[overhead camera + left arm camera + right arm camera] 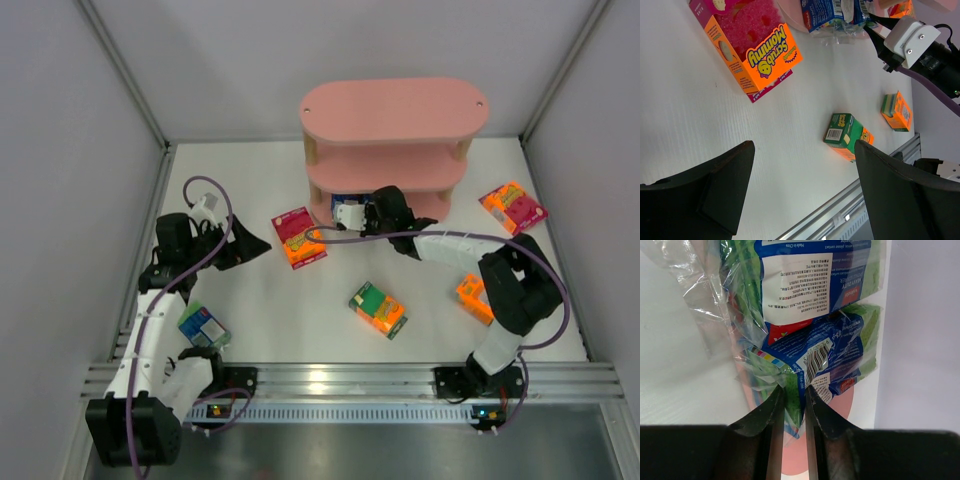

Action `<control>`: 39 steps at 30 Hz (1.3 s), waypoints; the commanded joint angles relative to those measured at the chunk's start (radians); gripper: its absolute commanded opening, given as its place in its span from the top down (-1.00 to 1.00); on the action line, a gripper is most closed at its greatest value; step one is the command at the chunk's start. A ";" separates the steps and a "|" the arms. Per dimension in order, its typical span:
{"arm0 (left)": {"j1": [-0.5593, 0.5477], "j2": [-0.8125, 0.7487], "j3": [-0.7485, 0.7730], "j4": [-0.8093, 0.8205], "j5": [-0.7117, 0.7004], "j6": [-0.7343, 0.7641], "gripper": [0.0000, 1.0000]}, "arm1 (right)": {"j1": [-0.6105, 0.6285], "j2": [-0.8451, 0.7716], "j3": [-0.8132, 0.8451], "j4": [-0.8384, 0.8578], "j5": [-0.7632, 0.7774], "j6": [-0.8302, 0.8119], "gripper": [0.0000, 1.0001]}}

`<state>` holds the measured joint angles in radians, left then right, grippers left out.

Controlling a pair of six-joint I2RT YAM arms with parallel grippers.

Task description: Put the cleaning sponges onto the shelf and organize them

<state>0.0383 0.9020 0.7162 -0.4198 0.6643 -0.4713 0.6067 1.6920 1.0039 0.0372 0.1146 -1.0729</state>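
Observation:
The pink shelf (395, 110) stands at the back centre. My right gripper (794, 390) reaches in at its bottom tier and is shut on the wrapper of a blue-and-green sponge pack (840, 347); a second such pack (800, 280) lies just beyond it. My left gripper (802, 145) hangs open above bare table, left of an orange-and-magenta pack (760, 50). A green-and-orange pack (378, 309) lies mid-table. An orange pack (474, 298) sits by the right arm, and another orange-and-magenta pack (513, 207) lies at the right. A blue-and-white pack (203, 326) rests beside the left arm.
Grey walls close in the table on the left, back and right. An aluminium rail (340, 380) runs along the near edge between the arm bases. The right arm's purple cable (380, 237) hangs over the middle of the table.

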 commanded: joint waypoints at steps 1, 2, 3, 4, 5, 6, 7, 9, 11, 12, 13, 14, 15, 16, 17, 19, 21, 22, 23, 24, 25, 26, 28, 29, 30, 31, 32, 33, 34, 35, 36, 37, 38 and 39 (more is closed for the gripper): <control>-0.003 0.003 0.019 0.021 0.004 0.017 -0.74 | 0.021 0.005 0.052 0.070 0.000 0.016 1.00; -0.003 0.003 0.019 0.022 0.004 0.017 -0.74 | 0.021 0.003 0.053 0.070 -0.003 0.019 1.00; -0.003 0.005 0.019 0.021 0.004 0.017 -0.74 | 0.021 0.005 0.056 0.069 -0.006 0.024 1.00; -0.003 0.005 0.019 0.021 0.004 0.017 -0.74 | 0.022 0.005 0.058 0.066 -0.007 0.027 1.00; -0.003 0.005 0.019 0.021 0.004 0.017 -0.74 | 0.021 0.005 0.059 0.058 -0.007 0.028 1.00; -0.003 0.003 0.020 0.021 0.004 0.017 -0.74 | 0.022 0.005 0.059 0.058 -0.009 0.028 1.00; -0.003 0.003 0.019 0.021 0.004 0.017 -0.74 | 0.024 0.005 0.059 0.055 -0.009 0.028 1.00; -0.003 0.003 0.020 0.021 0.004 0.017 -0.74 | 0.027 0.002 0.055 0.052 -0.009 0.030 1.00; -0.003 0.003 0.019 0.021 0.003 0.017 -0.74 | 0.030 -0.003 0.050 0.052 -0.012 0.030 1.00; -0.003 0.003 0.019 0.021 0.004 0.017 -0.74 | 0.031 -0.003 0.048 0.049 -0.010 0.031 0.99; -0.003 0.005 0.019 0.021 0.004 0.017 -0.74 | 0.030 -0.005 0.047 0.047 -0.010 0.033 0.98; -0.002 0.003 0.019 0.021 0.004 0.017 -0.74 | 0.034 -0.003 0.048 0.046 -0.007 0.033 0.94; -0.002 0.003 0.019 0.021 0.003 0.017 -0.74 | 0.034 -0.005 0.048 0.043 -0.006 0.033 0.91; -0.003 0.003 0.020 0.021 0.004 0.017 -0.74 | 0.034 -0.005 0.048 0.041 -0.004 0.034 0.89; -0.003 0.005 0.020 0.021 0.003 0.017 -0.74 | 0.036 -0.005 0.047 0.040 -0.006 0.031 0.86; -0.003 0.005 0.017 0.021 0.004 0.017 -0.74 | 0.036 -0.009 0.044 0.040 -0.004 0.028 0.82; -0.003 0.005 0.016 0.021 0.004 0.017 -0.74 | 0.038 -0.014 0.038 0.040 -0.003 0.028 0.78; -0.002 0.003 0.015 0.021 0.006 0.017 -0.74 | 0.038 -0.018 0.036 0.040 -0.003 0.027 0.75; -0.003 0.003 0.017 0.021 0.006 0.017 -0.74 | 0.036 -0.018 0.036 0.040 0.000 0.028 0.65; -0.003 0.003 0.016 0.021 0.006 0.017 -0.74 | 0.039 -0.023 0.033 0.040 0.000 0.027 0.60; -0.003 0.002 0.017 0.021 0.006 0.017 -0.74 | 0.039 -0.026 0.032 0.041 0.003 0.027 0.53; -0.002 0.002 0.017 0.019 0.006 0.017 -0.74 | 0.039 -0.029 0.029 0.041 0.003 0.027 0.40; -0.003 0.000 0.016 0.021 0.009 0.017 -0.74 | 0.039 -0.037 0.022 0.043 0.008 0.027 0.29; -0.003 -0.002 0.015 0.021 0.009 0.017 -0.74 | 0.039 -0.040 0.021 0.043 0.008 0.027 0.25; -0.002 -0.003 0.014 0.021 0.008 0.017 -0.74 | 0.039 -0.049 0.015 0.043 0.010 0.028 0.19; -0.003 -0.005 0.012 0.021 0.008 0.017 -0.74 | 0.039 -0.054 0.010 0.046 0.010 0.027 0.14; -0.003 -0.003 0.012 0.021 0.009 0.017 -0.74 | 0.038 -0.060 0.003 0.058 0.013 0.024 -0.03; -0.003 -0.006 0.012 0.021 0.011 0.017 -0.74 | 0.039 -0.074 -0.010 0.064 0.014 0.022 -0.09; -0.003 -0.006 0.012 0.021 0.009 0.017 -0.74 | 0.041 -0.078 -0.014 0.066 0.016 0.022 -0.17; -0.002 -0.008 0.012 0.021 0.009 0.016 -0.74 | 0.041 -0.083 -0.017 0.067 0.020 0.022 -0.20; -0.003 -0.008 0.012 0.021 0.011 0.016 -0.74 | 0.039 -0.095 -0.022 0.067 0.023 0.021 -0.23; -0.003 -0.008 0.012 0.021 0.012 0.016 -0.74 | 0.039 -0.100 -0.025 0.066 0.025 0.021 -0.30; -0.003 -0.008 0.012 0.021 0.011 0.016 -0.74 | 0.039 -0.107 -0.028 0.064 0.026 0.022 -0.35; -0.003 -0.008 0.012 0.021 0.014 0.016 -0.74 | 0.039 -0.120 -0.034 0.064 0.026 0.021 -0.39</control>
<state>0.0383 0.9043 0.7162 -0.4198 0.6647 -0.4713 0.6212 1.6394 0.9771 0.0399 0.1303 -1.0542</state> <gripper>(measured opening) 0.869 0.679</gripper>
